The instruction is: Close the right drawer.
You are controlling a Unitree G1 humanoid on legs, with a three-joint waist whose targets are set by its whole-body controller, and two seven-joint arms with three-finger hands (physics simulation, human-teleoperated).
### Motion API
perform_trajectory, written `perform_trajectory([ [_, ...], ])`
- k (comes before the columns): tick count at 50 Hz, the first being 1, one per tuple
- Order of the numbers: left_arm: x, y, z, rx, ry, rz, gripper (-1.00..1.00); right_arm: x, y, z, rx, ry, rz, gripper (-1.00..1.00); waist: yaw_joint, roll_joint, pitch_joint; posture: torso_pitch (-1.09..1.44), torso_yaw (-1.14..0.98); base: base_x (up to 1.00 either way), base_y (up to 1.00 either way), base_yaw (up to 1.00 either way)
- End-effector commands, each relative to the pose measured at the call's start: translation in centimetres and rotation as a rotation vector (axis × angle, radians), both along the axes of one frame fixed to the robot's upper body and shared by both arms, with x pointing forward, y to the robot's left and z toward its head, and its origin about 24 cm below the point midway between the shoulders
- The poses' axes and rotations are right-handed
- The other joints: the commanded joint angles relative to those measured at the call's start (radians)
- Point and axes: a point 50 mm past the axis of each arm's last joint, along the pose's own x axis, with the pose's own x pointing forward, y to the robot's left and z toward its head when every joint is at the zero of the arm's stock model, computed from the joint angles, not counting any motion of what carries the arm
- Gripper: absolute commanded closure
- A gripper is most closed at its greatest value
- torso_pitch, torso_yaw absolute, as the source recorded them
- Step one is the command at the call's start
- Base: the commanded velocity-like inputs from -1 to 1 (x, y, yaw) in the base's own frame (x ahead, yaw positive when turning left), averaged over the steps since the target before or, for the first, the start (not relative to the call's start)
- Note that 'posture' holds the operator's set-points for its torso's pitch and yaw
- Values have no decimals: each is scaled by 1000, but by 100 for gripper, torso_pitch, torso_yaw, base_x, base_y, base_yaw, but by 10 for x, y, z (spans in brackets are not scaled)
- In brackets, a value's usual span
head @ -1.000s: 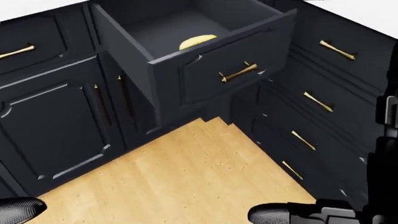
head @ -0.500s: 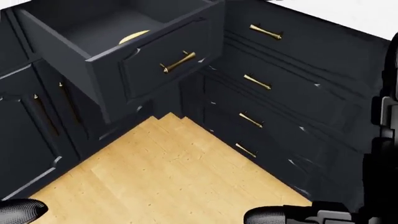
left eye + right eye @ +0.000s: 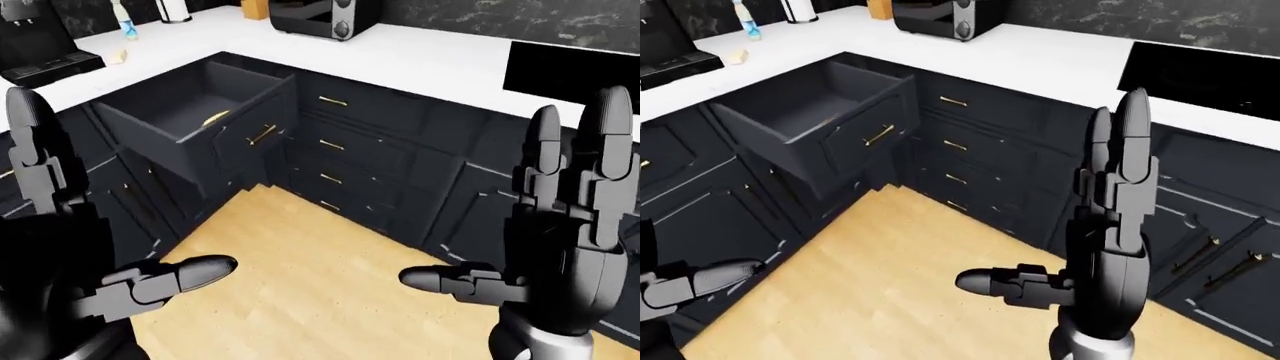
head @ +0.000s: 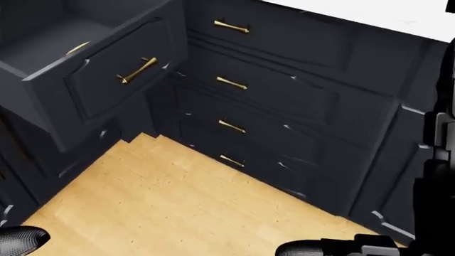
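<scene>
The left hand (image 3: 70,247) stands at the left edge of the left-eye view, palm raised, its long fingers (image 3: 35,150) pointing up and its thumb reaching sideways toward the middle, spread and gripping nothing. Up and to its right, the open drawer (image 3: 215,124) juts out of the dark cabinet run in the upper left of that view (a yellow object (image 3: 214,118) lies inside it, too small to identify), with a brass handle (image 3: 262,134) on its face. Neither hand touches it. Right of the drawer, a stack of closed drawers (image 4: 270,90) with brass pulls meets the run at the corner. The right hand (image 3: 1105,255) rises at lower centre-right of the right-eye view, fingers upright and close together, thumb stuck out to the left, empty.

Light wood floor (image 3: 320,270) fills the space between the cabinets. A white countertop (image 3: 420,60) wraps the corner, carrying a black microwave (image 3: 945,19) near the top, a blue bottle (image 3: 744,21) at the upper left, and a black cooktop (image 3: 1200,75) at the right. A dark marbled wall runs behind.
</scene>
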Motion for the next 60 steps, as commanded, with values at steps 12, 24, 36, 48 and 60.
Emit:
perform_trajectory([
  [12,-5,-2,4,27,-43,-5,-100,-3,0,6,1,-43,-4,-100,-1,103,15,0,0,0,0,-34],
  [24,-5,-2,5,27,-46,-5,-100,-3,0,5,2,-42,-8,-100,8,51,4,0,0,0,0,-33],
  [36,-5,0,6,25,-47,-3,-100,-3,0,5,1,-39,-6,-100,-1,61,15,0,0,0,0,-26],
  [48,-5,-1,6,26,-48,-2,-100,0,0,4,-1,-35,-8,-100,4,80,6,0,0,0,0,-26],
  [60,-5,0,7,25,-48,-3,-100,0,2,2,-4,-32,-9,-100,-3,37,3,0,0,0,0,-26],
])
